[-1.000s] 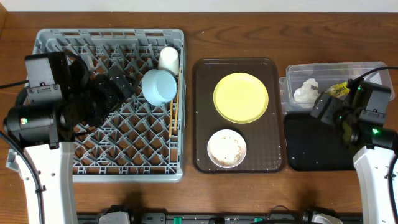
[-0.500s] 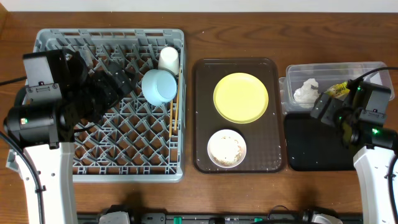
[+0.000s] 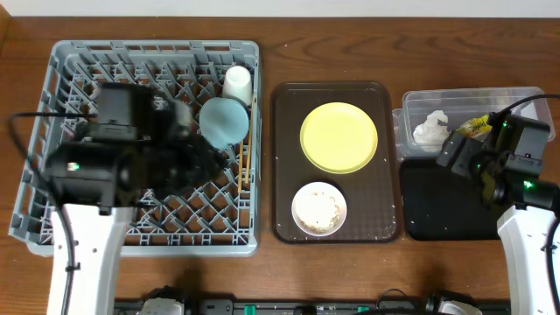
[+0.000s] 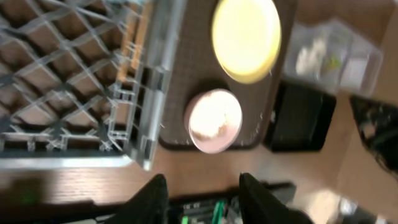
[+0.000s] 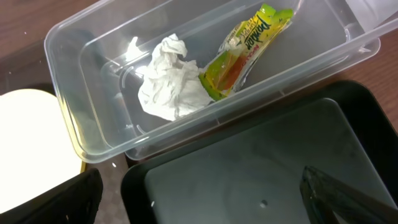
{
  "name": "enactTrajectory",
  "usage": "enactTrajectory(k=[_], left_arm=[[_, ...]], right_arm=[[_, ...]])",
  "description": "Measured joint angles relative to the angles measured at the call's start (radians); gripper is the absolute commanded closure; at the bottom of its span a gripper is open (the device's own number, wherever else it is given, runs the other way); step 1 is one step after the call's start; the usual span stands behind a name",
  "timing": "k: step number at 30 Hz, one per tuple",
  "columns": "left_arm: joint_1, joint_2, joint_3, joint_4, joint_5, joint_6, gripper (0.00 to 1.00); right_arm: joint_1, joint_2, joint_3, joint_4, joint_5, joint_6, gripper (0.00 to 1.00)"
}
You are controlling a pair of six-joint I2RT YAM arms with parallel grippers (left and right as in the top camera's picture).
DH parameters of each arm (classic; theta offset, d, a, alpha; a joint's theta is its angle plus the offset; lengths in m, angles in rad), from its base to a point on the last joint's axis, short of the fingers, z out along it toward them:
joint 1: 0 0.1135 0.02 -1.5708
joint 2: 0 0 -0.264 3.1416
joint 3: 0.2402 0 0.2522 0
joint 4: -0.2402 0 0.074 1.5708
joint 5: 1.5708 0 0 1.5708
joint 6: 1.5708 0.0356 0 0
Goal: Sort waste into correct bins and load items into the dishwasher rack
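The grey dishwasher rack (image 3: 87, 79) holds a light blue bowl (image 3: 223, 120), a white cup (image 3: 237, 83) and chopsticks (image 3: 246, 162) along its right side. The yellow plate (image 3: 339, 137) and the white bowl (image 3: 318, 208) with rice scraps sit on the brown tray (image 3: 284, 157). In the clear tub (image 5: 81, 93) lie the napkin (image 5: 171, 81) and the wrapper (image 5: 245, 50). My left gripper (image 4: 202, 193) hangs blurred above the rack's front right part, its jaws apart and nothing between them. Over the black tray (image 5: 249, 162) my right gripper (image 5: 205, 205) stands wide open and empty.
The brown tray lies between the rack and the two bins. The clear tub (image 3: 472, 101) sits behind the black tray (image 3: 429, 210) at the right. My left arm (image 3: 96, 166) covers the rack's middle. Bare wood runs along the table's front edge.
My left arm has swung right and forward across the rack, and its jaws have narrowed. The right arm and all the objects have stayed put.
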Motion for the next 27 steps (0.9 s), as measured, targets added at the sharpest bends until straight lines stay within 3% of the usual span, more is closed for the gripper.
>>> enactTrajectory(k=[4, 11, 20, 27], left_arm=[[-0.145, 0.001, 0.0, 0.011, -0.023, 0.004, 0.73], [-0.376, 0.034, 0.0, 0.059, -0.042, 0.004, 0.7], [-0.462, 0.064, -0.001, 0.146, -0.047, 0.005, 0.67], [-0.566, 0.113, -0.001, 0.147, -0.145, -0.075, 0.66]], right_arm=[[0.0, 0.0, 0.0, 0.0, 0.0, 0.0, 0.01], [0.0, 0.0, 0.0, 0.0, 0.0, 0.0, 0.01], [0.0, 0.0, 0.0, 0.0, 0.0, 0.0, 0.01], [0.0, 0.0, 0.0, 0.0, 0.0, 0.0, 0.01]])
